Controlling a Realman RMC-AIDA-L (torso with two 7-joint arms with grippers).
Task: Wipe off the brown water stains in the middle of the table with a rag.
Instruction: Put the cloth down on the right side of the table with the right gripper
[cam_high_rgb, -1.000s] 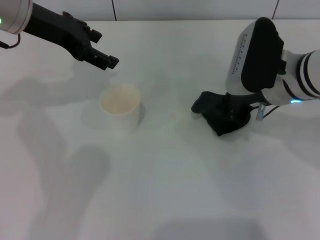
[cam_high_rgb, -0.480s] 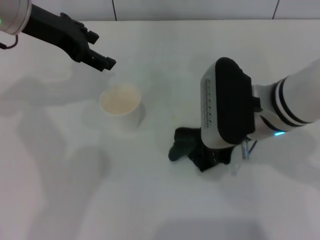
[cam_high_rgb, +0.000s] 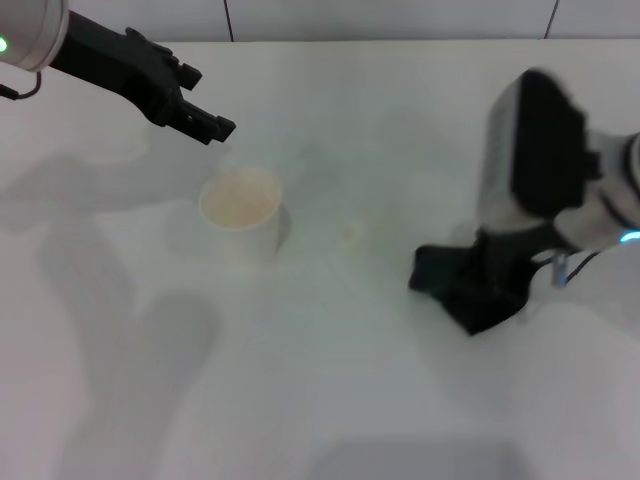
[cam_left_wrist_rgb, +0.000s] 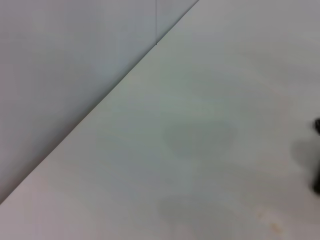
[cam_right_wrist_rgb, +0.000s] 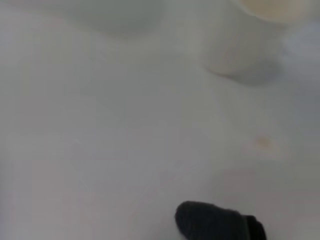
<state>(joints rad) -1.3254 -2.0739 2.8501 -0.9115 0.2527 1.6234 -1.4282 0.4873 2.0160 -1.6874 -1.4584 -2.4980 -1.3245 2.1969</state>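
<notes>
Left claw (cam_high_rgb: 212, 127) parked high at far left, right claw (cam_high_rgb: 487, 287) low at right

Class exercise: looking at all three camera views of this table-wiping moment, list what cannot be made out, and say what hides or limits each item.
- Right gripper: head view, its fingers are hidden behind the wrist housing and the rag.
- Rag: right wrist view, cut off by the picture's edge.
- Brown water stains: head view, too faint to trace their outline.
- Paper cup: right wrist view, cut off and blurred.
- Left gripper: left wrist view shows only its fingertips, at the right edge.
</notes>
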